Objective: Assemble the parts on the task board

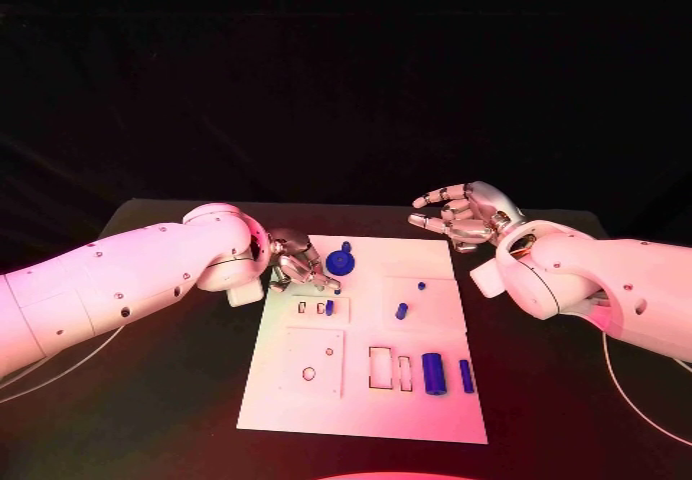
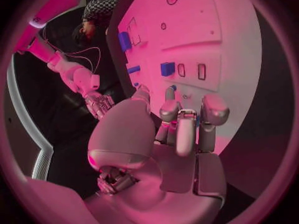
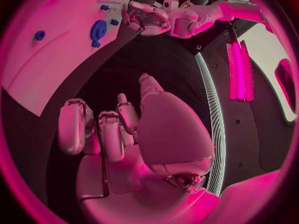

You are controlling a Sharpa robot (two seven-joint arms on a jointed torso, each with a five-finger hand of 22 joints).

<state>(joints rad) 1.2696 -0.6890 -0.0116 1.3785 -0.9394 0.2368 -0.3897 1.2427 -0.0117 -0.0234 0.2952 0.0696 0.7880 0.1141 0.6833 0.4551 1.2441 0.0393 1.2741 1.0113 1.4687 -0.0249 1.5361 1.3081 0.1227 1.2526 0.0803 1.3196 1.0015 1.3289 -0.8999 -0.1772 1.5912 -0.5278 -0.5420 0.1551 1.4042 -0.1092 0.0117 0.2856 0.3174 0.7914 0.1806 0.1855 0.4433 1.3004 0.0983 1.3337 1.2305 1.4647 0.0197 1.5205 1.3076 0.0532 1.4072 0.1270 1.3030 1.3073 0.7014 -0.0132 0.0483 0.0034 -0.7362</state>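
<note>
Seemingly midway, the left hand (image 1: 297, 262) is hovering near a small blue part (image 1: 330, 307) above the board (image 1: 368, 410), fingers curled narrow. The right hand (image 1: 464, 213) is hovering wide, holding nothing, beyond the board's far corner. Several parts are already sitting seated; empty slots (image 1: 381, 367) remain.

White task board (image 1: 289, 400) flat on table centre, rectangular, long side running away from robot. Raised white panels on it carry rectangular slots and round hole. Blue parts on board: round knob-like part (image 1: 340, 262) near far edge; small peg (image 1: 421, 286) right of it; short cylinder (image 1: 401, 311) mid-board; small piece (image 1: 330, 307) standing at slots on left panel; thick cylinder (image 1: 433, 373) and slimmer bar (image 1: 466, 376) lying side by side at near right, beside empty slots
</note>
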